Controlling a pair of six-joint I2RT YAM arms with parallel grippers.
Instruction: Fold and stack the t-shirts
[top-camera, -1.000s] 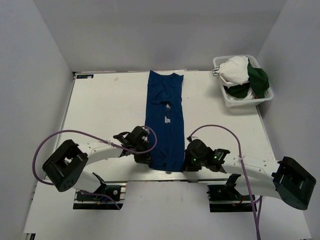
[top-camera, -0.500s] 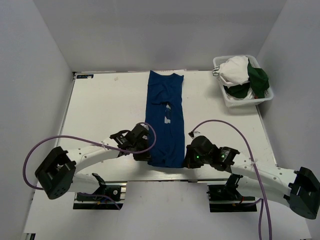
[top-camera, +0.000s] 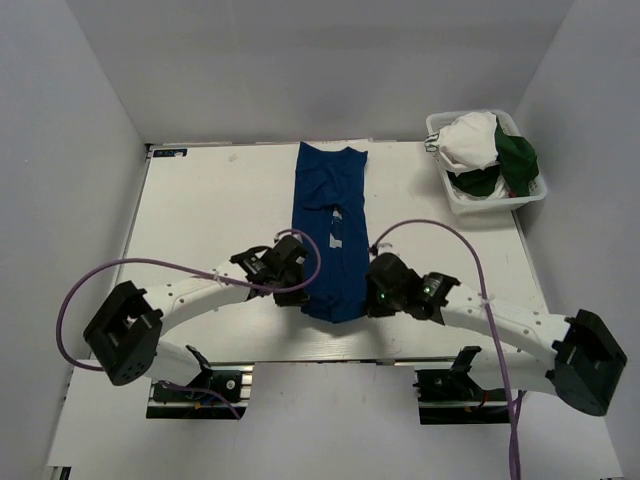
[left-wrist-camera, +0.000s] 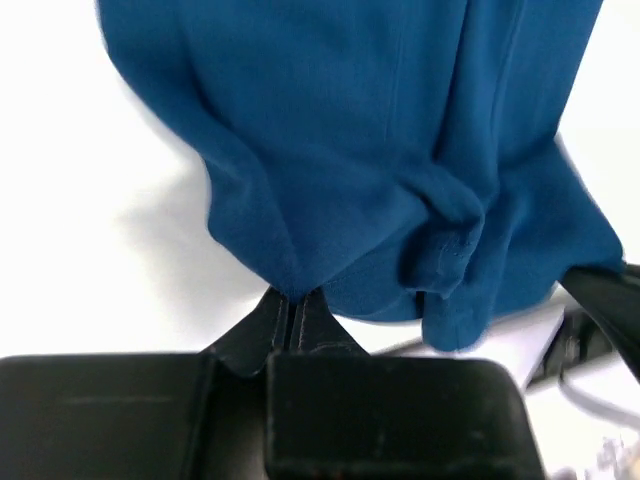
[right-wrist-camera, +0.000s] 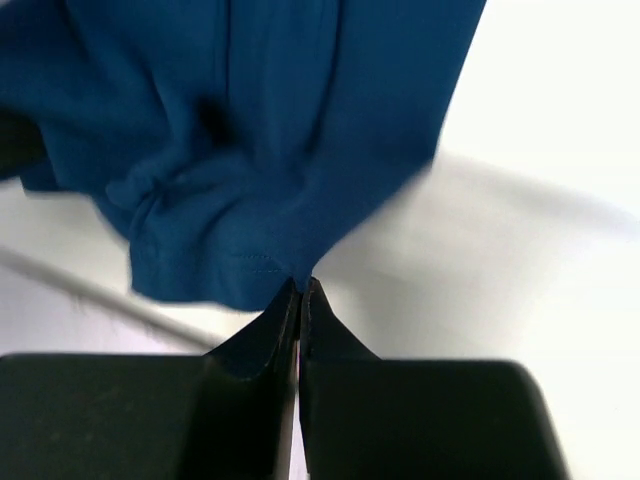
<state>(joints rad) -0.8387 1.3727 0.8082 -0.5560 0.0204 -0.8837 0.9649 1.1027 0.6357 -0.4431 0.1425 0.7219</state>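
Nearest the arm bases, the left tool is pinched shut on the left near corner of the blue t-shirt, with only a thin bit of hem caught between its tips. The right tool is closed the same way on the right near corner, just by the stitched edge. Between the 2 grips the hem hangs slack and bunches into a soft lump, and the near end looks raised off the surface.

Beyond the tools the shirt lies as a long narrow strip running away toward the far edge, its sides folded in and a scrap of white print showing at mid-length.

At the far right a basket holds a white t-shirt and a green t-shirt, both unfolded.

The likely next move is to carry the near end over toward the far end. Both holds are shallow, so a quick pull could slip a corner free. The slack middle could land as a crease. If the 2 arms travel unevenly, the fold would come down skewed, or the tucked sides could fall open.
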